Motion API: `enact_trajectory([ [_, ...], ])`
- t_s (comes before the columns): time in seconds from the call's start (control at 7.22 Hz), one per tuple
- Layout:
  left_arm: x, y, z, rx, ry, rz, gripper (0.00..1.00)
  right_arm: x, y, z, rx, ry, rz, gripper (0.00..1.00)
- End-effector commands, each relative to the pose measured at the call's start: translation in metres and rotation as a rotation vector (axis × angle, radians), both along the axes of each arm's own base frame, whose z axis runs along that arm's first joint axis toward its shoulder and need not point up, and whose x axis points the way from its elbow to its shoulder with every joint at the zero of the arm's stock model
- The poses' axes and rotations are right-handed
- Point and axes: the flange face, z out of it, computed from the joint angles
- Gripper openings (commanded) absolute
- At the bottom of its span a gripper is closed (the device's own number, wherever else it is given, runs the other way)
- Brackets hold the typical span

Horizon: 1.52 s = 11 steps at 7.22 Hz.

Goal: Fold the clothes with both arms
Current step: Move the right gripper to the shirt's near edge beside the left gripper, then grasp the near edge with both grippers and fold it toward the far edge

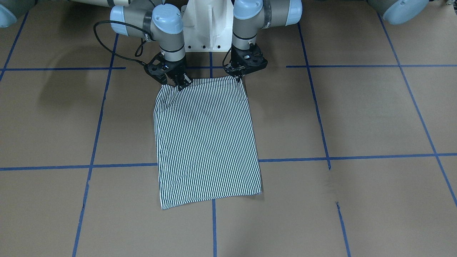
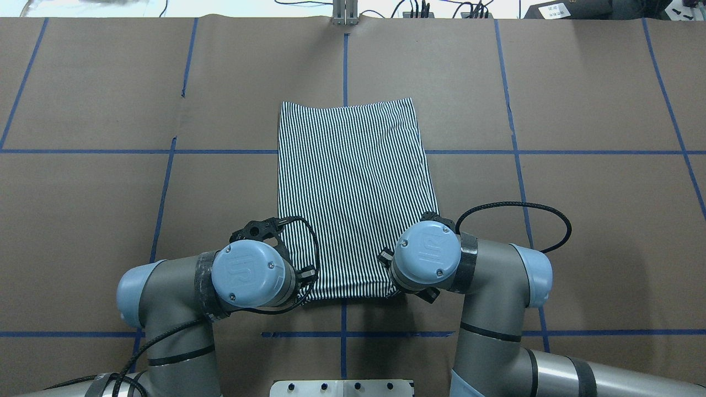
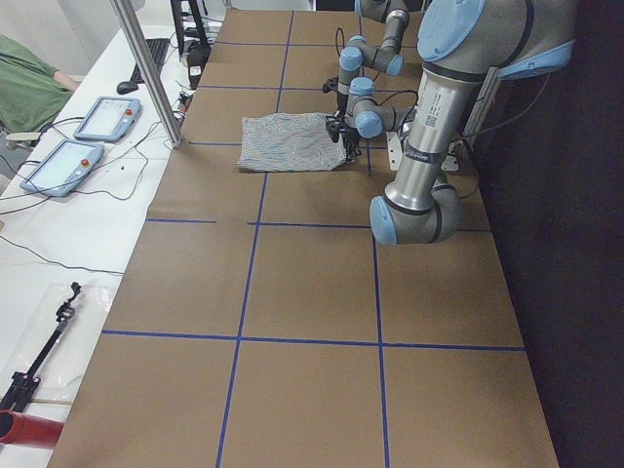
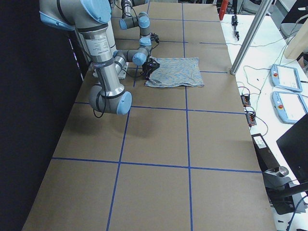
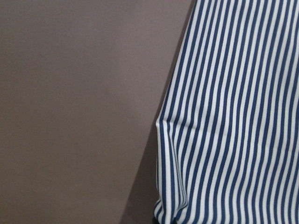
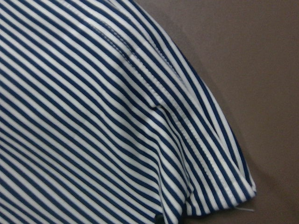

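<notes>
Table (image 1: 375, 107) brown, blue tape grid (image 1: 357, 157); left claw (image 1: 237, 76), right claw (image 1: 180, 84) each pinching striped shirt (image 1: 207, 142) corner.

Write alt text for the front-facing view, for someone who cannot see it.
A striped shirt, folded into a tall rectangle, lies flat on a brown table gridded with blue tape. At its edge nearest the robot, the right pincer and left pincer each pinch a corner.
</notes>
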Motion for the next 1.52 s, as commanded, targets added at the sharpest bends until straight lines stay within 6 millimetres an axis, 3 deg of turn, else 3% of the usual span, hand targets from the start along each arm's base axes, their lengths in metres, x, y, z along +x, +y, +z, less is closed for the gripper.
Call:
enact_trajectory([
  [0.0, 0.000, 0.000, 0.000, 0.000, 0.002, 0.000, 0.00, 0.001, -0.003, -0.005, 0.000, -0.008, 0.004, 0.00],
  [0.28, -0.002, 0.004, -0.002, 0.009, 0.004, 0.016, 0.00, 0.006, 0.003, -0.018, 0.006, -0.036, -0.005, 0.00],
  [0.55, -0.012, 0.045, -0.006, 0.017, 0.034, 0.077, 0.00, 0.014, 0.022, -0.039, -0.014, -0.095, -0.058, 0.00],
  [0.83, -0.040, 0.075, -0.008, 0.012, 0.017, 0.119, 0.00, 0.017, 0.049, -0.047, -0.009, -0.122, -0.098, 0.00],
  [0.97, -0.052, 0.079, -0.019, 0.010, 0.022, 0.125, 0.00, 0.017, 0.056, -0.051, -0.005, -0.132, -0.112, 0.00],
  [1.11, -0.048, 0.082, -0.022, 0.007, 0.028, 0.136, 0.00, 0.015, 0.059, -0.052, -0.006, -0.135, -0.118, 0.00],
  [1.25, -0.047, 0.072, -0.022, 0.015, 0.028, 0.112, 0.00, 0.015, 0.053, -0.051, 0.018, -0.137, -0.112, 0.00],
  [1.39, -0.057, 0.031, -0.024, 0.025, 0.060, 0.037, 0.00, 0.024, 0.030, -0.059, 0.060, -0.148, -0.098, 0.00],
])
